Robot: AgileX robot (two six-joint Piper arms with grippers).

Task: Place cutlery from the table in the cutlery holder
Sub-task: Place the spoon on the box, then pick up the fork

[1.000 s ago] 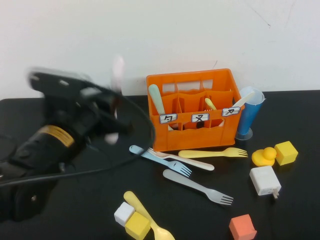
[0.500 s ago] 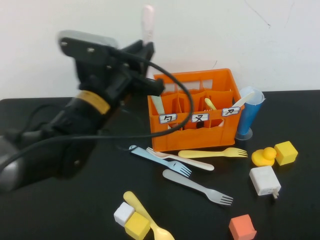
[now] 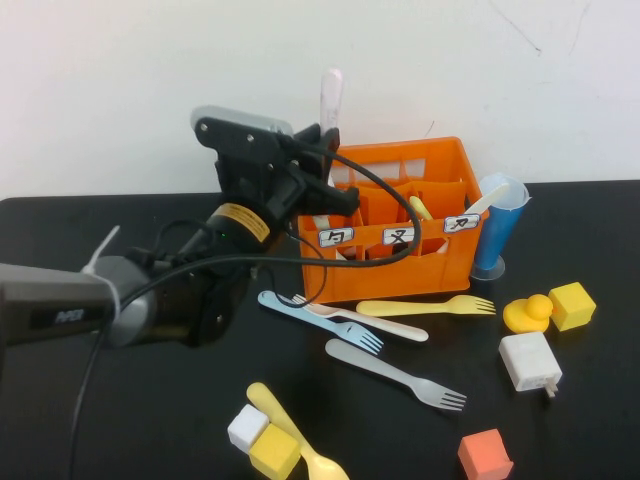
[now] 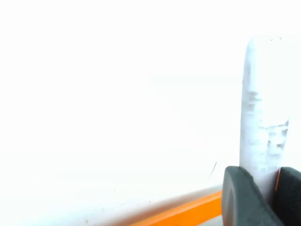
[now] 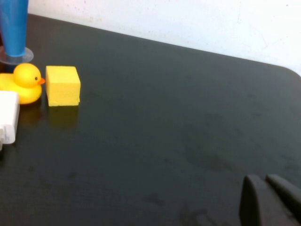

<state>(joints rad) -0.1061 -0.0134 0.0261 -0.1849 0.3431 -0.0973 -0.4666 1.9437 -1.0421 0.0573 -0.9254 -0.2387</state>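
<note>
My left gripper (image 3: 322, 150) is shut on a pale pink spoon (image 3: 330, 95), held upright over the left end of the orange cutlery holder (image 3: 400, 272). In the left wrist view the spoon's handle (image 4: 263, 108) rises between the dark fingers (image 4: 240, 193), with the holder's rim (image 4: 188, 212) below. On the table (image 3: 150, 420) lie a blue fork (image 3: 320, 318), a yellow fork (image 3: 425, 306), a grey fork (image 3: 395, 373) and a yellow spoon (image 3: 295, 440). My right gripper (image 5: 265, 181) is shut over bare table, seen only in its wrist view.
A blue cup (image 3: 497, 235) stands right of the holder. A yellow duck (image 3: 527, 312), yellow cube (image 3: 572, 305), white charger (image 3: 530, 362) and orange cube (image 3: 485, 455) sit at the right. White (image 3: 247, 427) and yellow (image 3: 273, 452) cubes lie near the front.
My left arm has swung right from the table's left side to the holder's left end, carrying the pink spoon upright.
</note>
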